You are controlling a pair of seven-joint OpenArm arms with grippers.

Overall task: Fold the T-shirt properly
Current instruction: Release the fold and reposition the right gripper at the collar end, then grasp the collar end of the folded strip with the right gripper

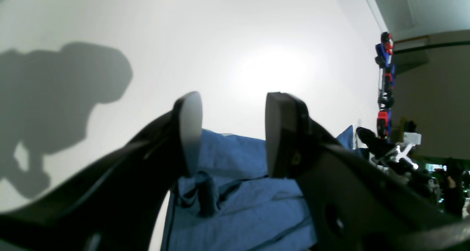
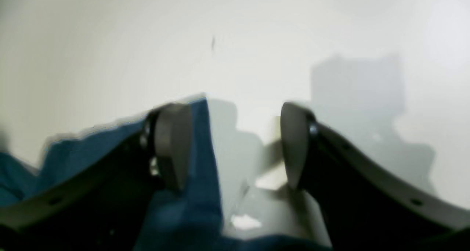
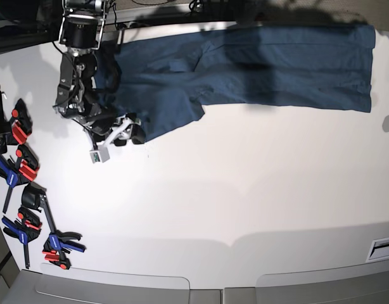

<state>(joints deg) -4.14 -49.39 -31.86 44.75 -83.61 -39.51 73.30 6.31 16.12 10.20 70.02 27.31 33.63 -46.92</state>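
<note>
On smooth white table — creased, soft navy T-shirt.

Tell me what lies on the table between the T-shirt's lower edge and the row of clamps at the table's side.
In the base view, only the right gripper lies between the T-shirt and the clamps; otherwise bare white table.

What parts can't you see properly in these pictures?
- Left gripper: missing from the base view, past its right edge; only the left wrist view shows it.
- T-shirt: in the base view the right arm and gripper hide part of its left end.
- Right gripper: the right wrist view is blurred, so whether it touches the cloth is unclear.
- Clamps: too small for details.
</note>
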